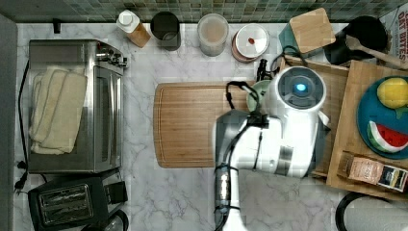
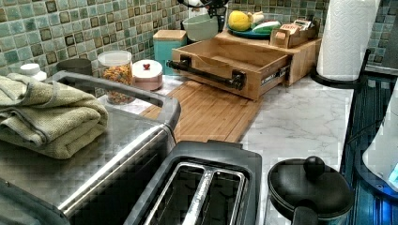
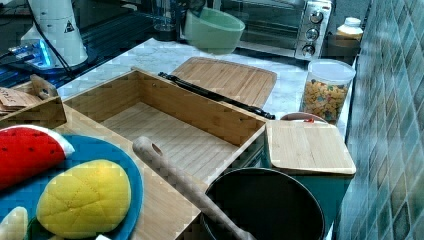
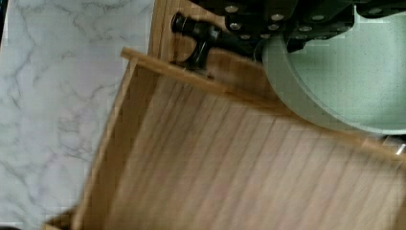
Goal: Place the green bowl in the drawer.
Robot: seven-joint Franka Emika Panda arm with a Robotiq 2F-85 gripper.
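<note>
The green bowl (image 2: 202,27) hangs tilted in the air above the open drawer (image 2: 234,60), over the end near its black bar handle (image 2: 206,75). My gripper (image 2: 214,9) is shut on the bowl's rim from above. In the right view the green bowl (image 3: 213,31) floats beyond the drawer (image 3: 170,130) and its handle (image 3: 215,95). The wrist view has the bowl (image 4: 344,76) clamped under my gripper (image 4: 282,28), with the bare drawer floor (image 4: 239,167) below. From the top view my arm covers most of the bowl (image 1: 254,91).
A wooden cutting board (image 1: 187,125) lies in front of the drawer. A teal plate with fruit (image 1: 385,115) sits on the cabinet top. Jars, a teal canister (image 1: 310,31) and a black pot (image 1: 361,33) line the tiled wall. Toaster oven (image 1: 72,106), toaster (image 1: 72,202).
</note>
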